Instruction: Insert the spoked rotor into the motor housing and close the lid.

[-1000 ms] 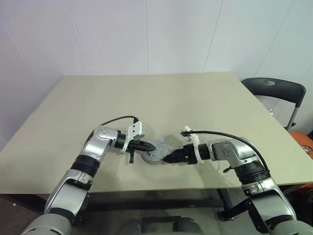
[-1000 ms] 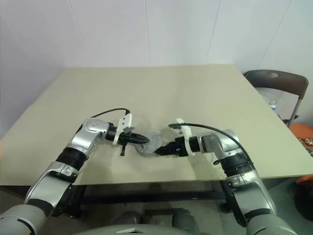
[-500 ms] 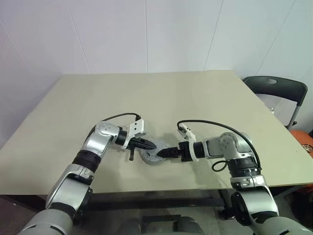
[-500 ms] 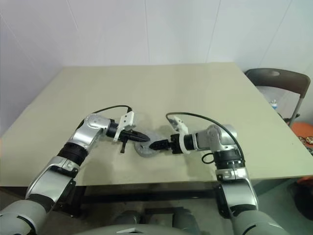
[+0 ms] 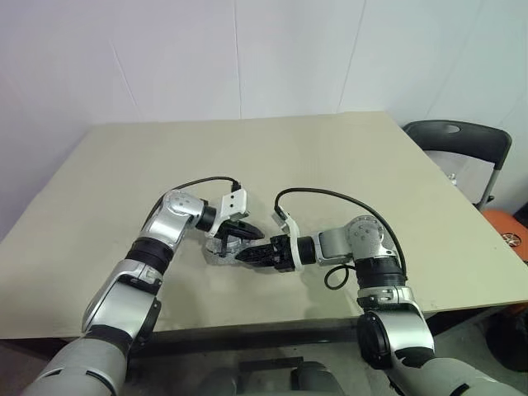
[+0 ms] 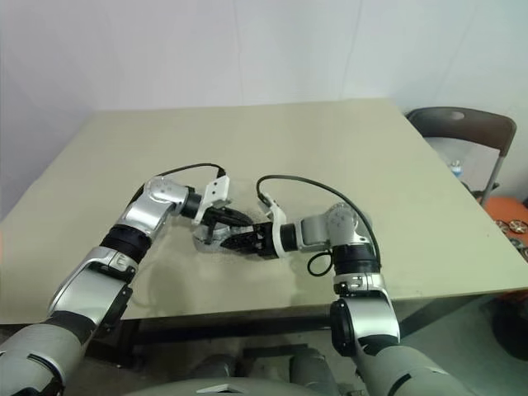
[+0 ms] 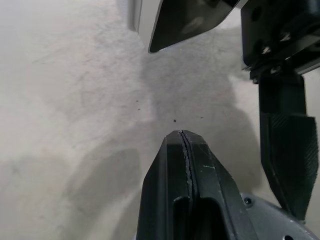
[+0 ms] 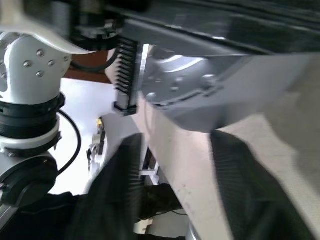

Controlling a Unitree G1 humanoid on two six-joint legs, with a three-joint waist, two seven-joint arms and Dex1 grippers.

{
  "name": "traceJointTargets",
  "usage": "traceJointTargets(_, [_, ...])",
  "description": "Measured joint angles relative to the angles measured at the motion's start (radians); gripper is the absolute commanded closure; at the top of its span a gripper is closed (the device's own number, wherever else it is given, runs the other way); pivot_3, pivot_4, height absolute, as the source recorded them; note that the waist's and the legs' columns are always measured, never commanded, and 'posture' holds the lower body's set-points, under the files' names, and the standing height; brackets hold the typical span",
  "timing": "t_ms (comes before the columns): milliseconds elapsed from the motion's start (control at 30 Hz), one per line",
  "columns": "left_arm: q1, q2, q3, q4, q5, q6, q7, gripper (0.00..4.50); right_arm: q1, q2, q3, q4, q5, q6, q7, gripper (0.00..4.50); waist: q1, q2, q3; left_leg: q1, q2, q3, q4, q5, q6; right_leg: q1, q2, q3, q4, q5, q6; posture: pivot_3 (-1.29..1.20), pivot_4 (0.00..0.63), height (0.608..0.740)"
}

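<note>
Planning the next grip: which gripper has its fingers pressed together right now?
The left gripper: in its wrist view the two black fingers meet with no gap. The right gripper has its fingers apart.

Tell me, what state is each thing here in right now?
left gripper: jaws shut, tips over the grey motor part.
right gripper: jaws apart, tips at the same part.
grey motor part: between both grippers, low at the table; whether its lid is closed is unclear.
</note>
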Motion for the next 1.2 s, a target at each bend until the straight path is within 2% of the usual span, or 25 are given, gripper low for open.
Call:
traceJointTargets(100, [0.012, 0.000, 0.003, -0.016, -0.001, -0.005, 0.002, 4.50, 0.001, -0.003, -0.010, 0.021, 0.002, 0.000, -0.029, 4.29, 0.000, 0.000, 0.000, 0.000, -0.001, 0.000, 0.000, 0.000, 0.000, 0.000, -0.002, 0.000, 0.000, 0.000, 0.000, 0.00, 0.000, 0.740])
traceJointTargets(133, [0.017, 0.000, 0.005, -0.023, -0.002, -0.005, 0.004, 4.50, 0.002, -0.004, -0.011, 0.023, 0.000, 0.000, -0.036, 4.45, 0.000, 0.000, 0.000, 0.000, -0.002, 0.000, 0.000, 0.000, 0.000, 0.000, -0.002, 0.000, 0.000, 0.000, 0.000, 0.00, 0.000, 0.740])
traceJointTargets(367, [0.072, -0.012, 0.000, -0.020, 0.000, 0.001, 0.006, 4.50, 0.011, -0.020, -0.069, -0.009, -0.015, -0.001, -0.036, 4.45, -0.002, 0.000, 0.000, 0.000, -0.001, 0.000, 0.001, 0.000, 0.000, 0.000, 0.000, 0.000, 0.002, 0.000, 0.000, 0.00, 0.000, 0.740])
traceJointTargets(767, [0.079, -0.046, 0.022, -0.045, -0.037, 0.057, 0.020, 4.50, 0.011, -0.076, 0.009, -0.032, -0.018, -0.001, 0.065, 4.45, -0.002, 0.001, 0.000, 0.000, -0.001, 0.000, 0.003, 0.000, 0.000, 0.000, -0.001, 0.000, 0.003, 0.000, 0.000, 0.00, 0.000, 0.740])
traceJointTargets(933, [0.071, -0.045, 0.084, -0.102, -0.104, 0.107, 0.014, 4.50, 0.011, -0.084, 0.030, -0.032, -0.034, -0.017, 0.085, 4.45, -0.002, 0.001, 0.000, 0.000, -0.001, 0.000, 0.003, 0.000, 0.000, 0.000, -0.001, 0.000, 0.003, 0.000, 0.000, 0.00, 0.000, 0.740])
traceJointTargets(1067, [0.070, -0.010, 0.107, -0.180, -0.154, 0.168, -0.015, 4.50, 0.014, -0.089, 0.043, -0.033, -0.036, -0.023, 0.104, 4.45, -0.003, 0.001, 0.000, 0.000, -0.001, 0.000, 0.002, 0.000, 0.000, 0.000, 0.000, 0.000, 0.003, 0.000, 0.000, 0.00, 0.000, 0.740])
traceJointTargets(1200, [0.111, 0.096, 0.107, -0.229, -0.153, 0.173, -0.054, 4.50, 0.032, -0.096, 0.057, -0.075, -0.023, -0.001, 0.133, 4.45, -0.008, 0.001, -0.001, 0.001, 0.000, 0.000, 0.002, 0.000, 0.000, 0.000, 0.000, 0.000, 0.004, 0.000, 0.000, 0.00, 0.000, 0.740])
